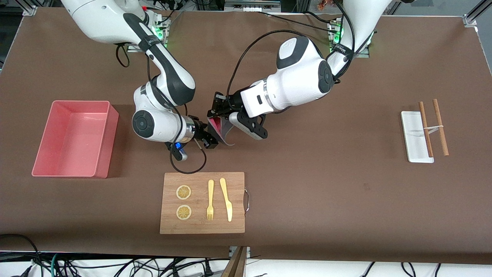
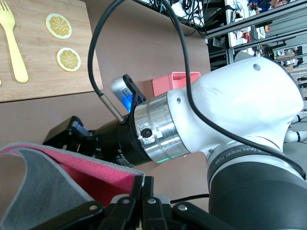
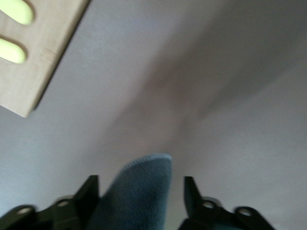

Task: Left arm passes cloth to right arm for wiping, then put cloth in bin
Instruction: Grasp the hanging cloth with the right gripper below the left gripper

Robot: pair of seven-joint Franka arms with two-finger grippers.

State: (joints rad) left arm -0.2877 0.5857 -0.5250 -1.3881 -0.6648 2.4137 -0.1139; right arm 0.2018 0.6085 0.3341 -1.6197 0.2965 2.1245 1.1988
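Meanwhile, the cloth (image 1: 222, 129), grey on one face and pink on the other, is held pinched in the left gripper (image 1: 213, 114) above the brown table (image 1: 326, 184), over the stretch between the robots' bases and the wooden board (image 1: 202, 202). One end of the cloth is seen between the parted fingers of the right gripper (image 1: 210, 141), not yet clamped. The bin (image 1: 75, 139) is set toward the right arm's end of the table.
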